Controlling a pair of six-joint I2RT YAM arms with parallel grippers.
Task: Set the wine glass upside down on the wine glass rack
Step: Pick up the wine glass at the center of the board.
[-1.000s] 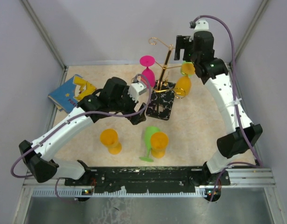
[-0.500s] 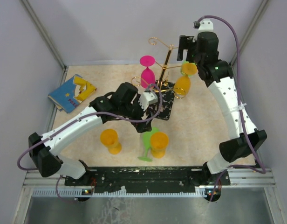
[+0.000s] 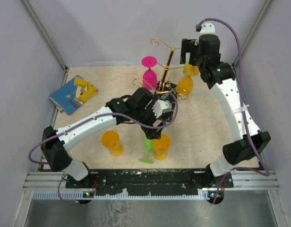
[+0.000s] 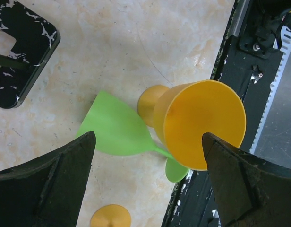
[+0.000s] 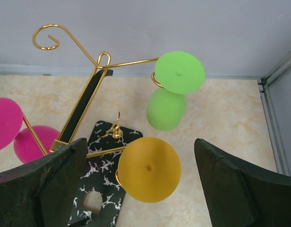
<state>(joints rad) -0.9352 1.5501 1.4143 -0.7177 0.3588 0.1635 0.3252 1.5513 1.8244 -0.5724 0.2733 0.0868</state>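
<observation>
The gold wire wine glass rack (image 3: 170,59) stands at the back centre, its black marbled base (image 5: 105,189) mostly hidden under my left arm in the top view. A pink glass (image 3: 149,71), a green glass (image 5: 166,109) and an orange glass (image 5: 149,169) hang on it upside down. On the table a green glass (image 4: 117,130) lies on its side against an upright orange glass (image 4: 202,123). Another orange glass (image 3: 111,142) stands upright to their left. My left gripper (image 4: 148,142) is open and empty above the lying green glass. My right gripper (image 5: 140,142) is open and empty above the hanging glasses.
A blue and yellow book (image 3: 72,93) lies at the back left. The black rail (image 3: 150,176) with the arm bases runs along the near edge. Grey walls close in the back and both sides. The rack base corner (image 4: 22,52) shows in the left wrist view.
My left arm has swung right and toward the near edge, from beside the rack base to above the green and orange glasses. The right arm has hardly moved.
</observation>
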